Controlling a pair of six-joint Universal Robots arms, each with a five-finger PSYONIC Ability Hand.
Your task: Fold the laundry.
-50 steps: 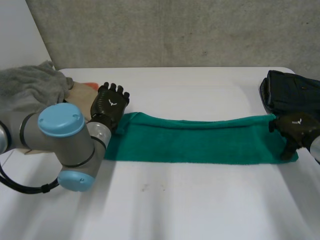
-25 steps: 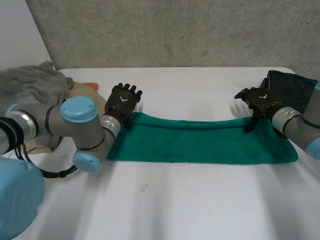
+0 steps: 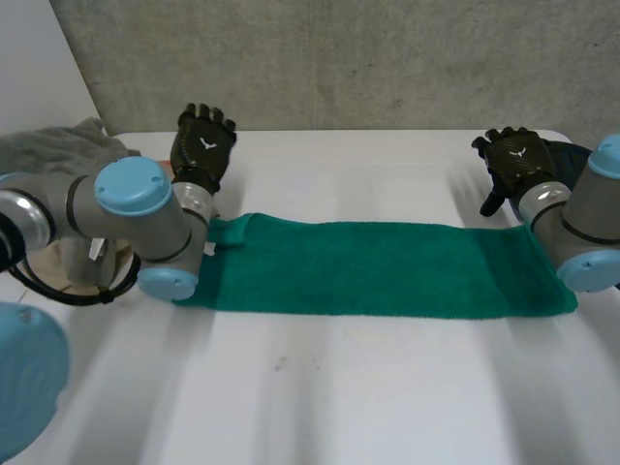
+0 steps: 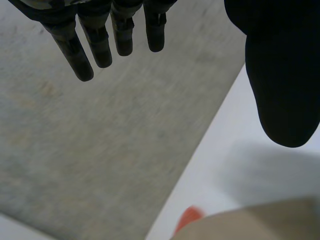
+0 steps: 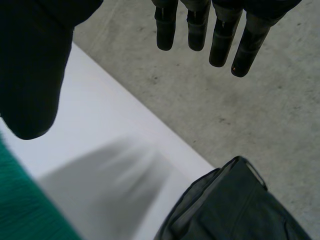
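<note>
Your towel (image 3: 378,266) lies flat on the table (image 3: 368,387) as 1 long green strip, running from the left arm (image 3: 145,208) to the right arm (image 3: 591,223). Neither hand holds it. The left hand (image 3: 203,145) hangs beyond the strip's far left corner, fingers straight and spread, thumb well apart, nothing between them. The right hand (image 3: 513,160) hangs beyond the far right corner, just as wide and empty.

Watch 4 risks.

Risk 1: the left arm's lower joint sits over the strip's left end, and you cannot tell from here whether it touches. If it does, a swing of that arm would likely drag the end and skew the strip.

Risk 2: the far left corner is turned up in a small flap. A pinch there may catch 1 layer only, and the cloth would slip open as you lift.

Risk 3: the dark garment (image 5: 235,205) lies just beside the right hand and near the towel's right end. A reach that comes down wide could take it along with the towel, or instead of it.

Risk 4: the grey pile (image 3: 58,150) and a tan thing (image 4: 250,222) sit near the left hand, so the same mix-up threatens on that side.

If the 2 hands grip at uneven spots, the ends will likely land askew.
</note>
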